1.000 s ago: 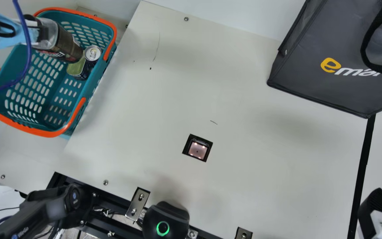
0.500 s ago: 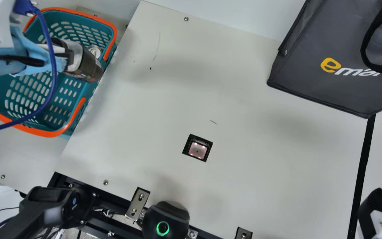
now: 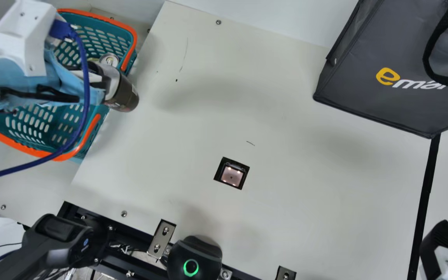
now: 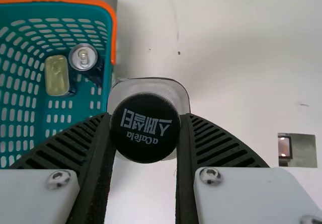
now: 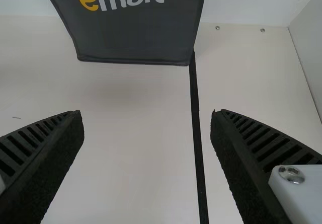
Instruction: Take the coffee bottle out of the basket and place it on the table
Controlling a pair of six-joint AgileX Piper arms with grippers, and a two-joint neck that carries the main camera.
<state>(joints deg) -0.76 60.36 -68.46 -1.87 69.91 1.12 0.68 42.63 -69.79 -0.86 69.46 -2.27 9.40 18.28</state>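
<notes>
In the main view my left gripper (image 3: 101, 83) is at the basket's right rim, shut on the coffee bottle (image 3: 126, 95), which leans with its base out over the table (image 3: 208, 116). The teal basket (image 3: 88, 149) with its orange rim lies beneath the arm. From the left wrist, the bottle's black cap (image 4: 145, 128) sits between the two fingers of my left gripper (image 4: 146, 133). My right gripper (image 3: 441, 249) is at the lower right corner; its own wrist view has the right gripper (image 5: 147, 116) open, nothing between its fingers.
A can (image 4: 83, 58) and a gold-topped tin (image 4: 57, 75) stand inside the basket. A dark grey bag (image 3: 383, 89) occupies the table's back right. A square scanner window (image 3: 231, 174) is set in the tabletop's middle.
My left gripper has carried the bottle rightward and a little nearer, from above the basket to past its right rim. The right gripper has kept still.
</notes>
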